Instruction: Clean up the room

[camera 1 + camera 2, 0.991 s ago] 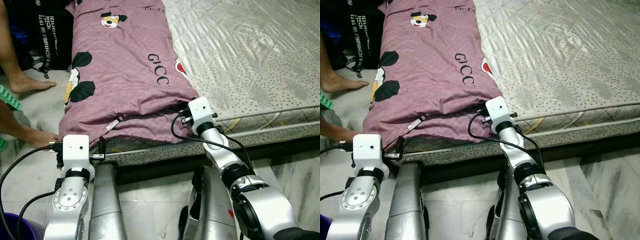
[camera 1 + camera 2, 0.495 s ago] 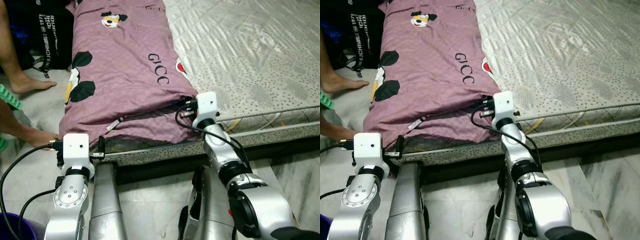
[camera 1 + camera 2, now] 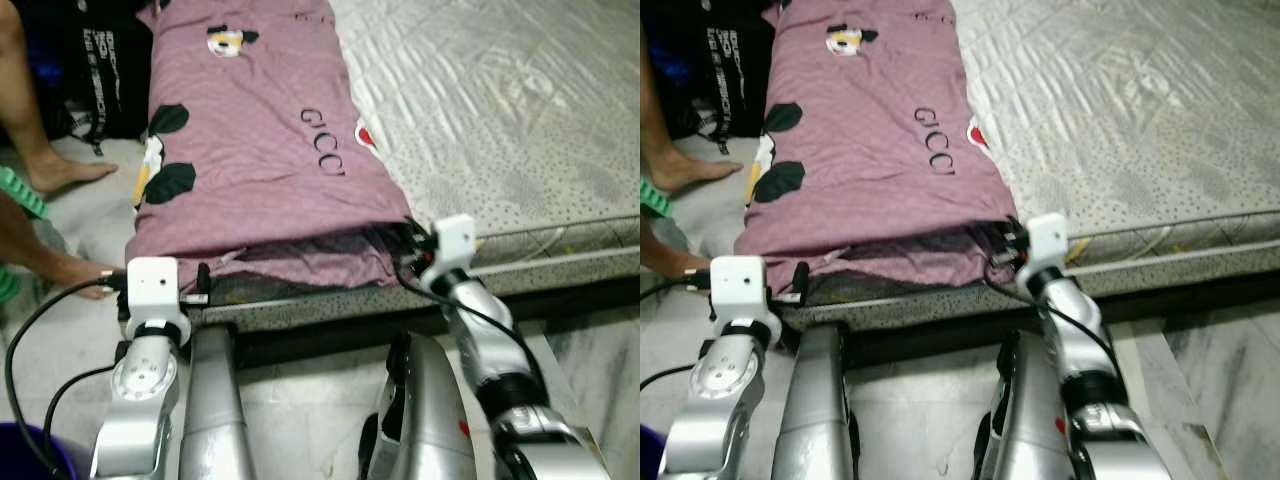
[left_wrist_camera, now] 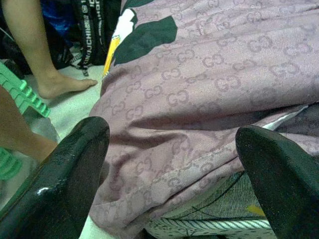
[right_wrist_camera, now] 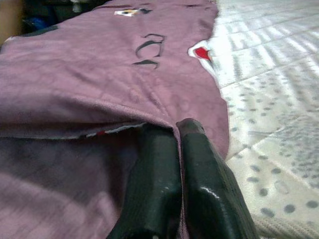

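Nearest, the left pincer [image 4: 169, 164] hangs wide open at the foot edge of the bed [image 3: 560, 140], just short of the blanket's near left corner. Beside it, the right pincer [image 5: 172, 164] is closed on the near right corner of the purple blanket [image 3: 260, 160], pinching the soft printed cloth. Folded narrow, the blanket runs lengthwise away along the bed's left side, over a quilted pale mattress.
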`<state>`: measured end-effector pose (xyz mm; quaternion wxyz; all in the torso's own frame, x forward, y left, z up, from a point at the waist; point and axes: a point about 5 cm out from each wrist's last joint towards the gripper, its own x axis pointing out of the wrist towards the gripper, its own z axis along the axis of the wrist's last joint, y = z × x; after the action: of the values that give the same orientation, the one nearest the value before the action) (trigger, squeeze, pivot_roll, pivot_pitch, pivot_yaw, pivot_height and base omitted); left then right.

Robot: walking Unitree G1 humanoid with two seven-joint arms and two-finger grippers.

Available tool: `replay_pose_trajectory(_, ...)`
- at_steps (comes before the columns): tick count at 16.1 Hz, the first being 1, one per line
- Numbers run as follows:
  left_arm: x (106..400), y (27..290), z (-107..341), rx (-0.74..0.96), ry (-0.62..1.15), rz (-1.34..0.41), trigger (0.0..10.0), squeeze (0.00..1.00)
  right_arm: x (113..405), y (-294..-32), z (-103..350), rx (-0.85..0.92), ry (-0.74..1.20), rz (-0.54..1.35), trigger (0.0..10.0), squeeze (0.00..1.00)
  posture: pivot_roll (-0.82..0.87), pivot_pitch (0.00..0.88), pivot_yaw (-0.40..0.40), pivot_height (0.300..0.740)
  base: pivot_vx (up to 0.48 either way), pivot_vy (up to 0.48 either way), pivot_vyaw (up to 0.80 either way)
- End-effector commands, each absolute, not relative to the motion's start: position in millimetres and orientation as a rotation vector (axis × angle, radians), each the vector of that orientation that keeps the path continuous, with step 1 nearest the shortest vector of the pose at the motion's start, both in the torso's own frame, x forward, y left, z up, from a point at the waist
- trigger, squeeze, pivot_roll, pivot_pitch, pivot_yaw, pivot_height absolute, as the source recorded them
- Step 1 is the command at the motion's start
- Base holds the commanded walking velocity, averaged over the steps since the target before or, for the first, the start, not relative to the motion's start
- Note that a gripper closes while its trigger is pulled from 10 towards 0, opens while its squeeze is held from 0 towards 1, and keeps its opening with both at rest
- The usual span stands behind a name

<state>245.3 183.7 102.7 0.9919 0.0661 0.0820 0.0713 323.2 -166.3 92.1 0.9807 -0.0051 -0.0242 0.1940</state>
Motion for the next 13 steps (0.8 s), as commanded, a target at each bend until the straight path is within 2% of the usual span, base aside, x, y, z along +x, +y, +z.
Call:
replay_pose_trajectory(1,247.0,186.2,101.0,0.137,0.165,0.155,10.0,0.00,316.2,-178.6,90.5,0.012,-0.033,0.407,0.0,0.00,0.19,0.047,-0.023,0.490,0.000,0.000,0.00)
replay_pose_trajectory(3,252.4,186.6,101.7,0.134,0.153,0.157,10.0,0.00,297.2,-182.8,84.3,0.089,0.031,0.553,0.0,0.00,0.18,0.034,-0.024,0.490,0.000,0.000,0.00)
replay_pose_trajectory(6,256.2,185.0,99.2,0.129,0.151,0.150,10.0,0.00,268.1,-180.0,79.1,0.049,0.113,0.789,0.0,0.00,0.15,0.012,-0.022,0.490,0.000,0.000,0.00)
replay_pose_trajectory(8,259.8,180.8,96.6,0.124,0.152,0.140,10.0,0.00,268.7,-183.9,72.7,-0.111,0.122,0.759,0.0,0.00,0.14,0.002,-0.021,0.490,0.000,0.000,0.00)
replay_pose_trajectory(10,263.7,177.3,95.4,0.122,0.151,0.132,10.0,0.00,282.5,-182.0,73.6,-0.263,0.124,0.653,0.0,0.00,0.14,0.000,-0.021,0.490,0.000,0.000,0.00)
replay_pose_trajectory(11,266.9,176.8,95.5,0.121,0.147,0.131,10.0,0.00,298.5,-178.1,78.2,-0.338,0.124,0.511,6.5,0.00,0.13,0.000,-0.024,0.490,0.000,0.000,0.00)
replay_pose_trajectory(12,267.9,177.5,95.6,0.122,0.146,0.133,10.0,0.00,303.3,-176.9,77.7,-0.350,0.146,0.467,6.5,0.00,0.13,0.000,-0.024,0.490,0.000,0.000,0.00)
replay_pose_trajectory(13,269.3,178.2,95.5,0.123,0.143,0.135,10.0,0.00,306.5,-173.3,78.5,-0.350,0.156,0.461,10.0,0.00,0.14,0.000,-0.028,0.490,0.000,0.000,0.00)
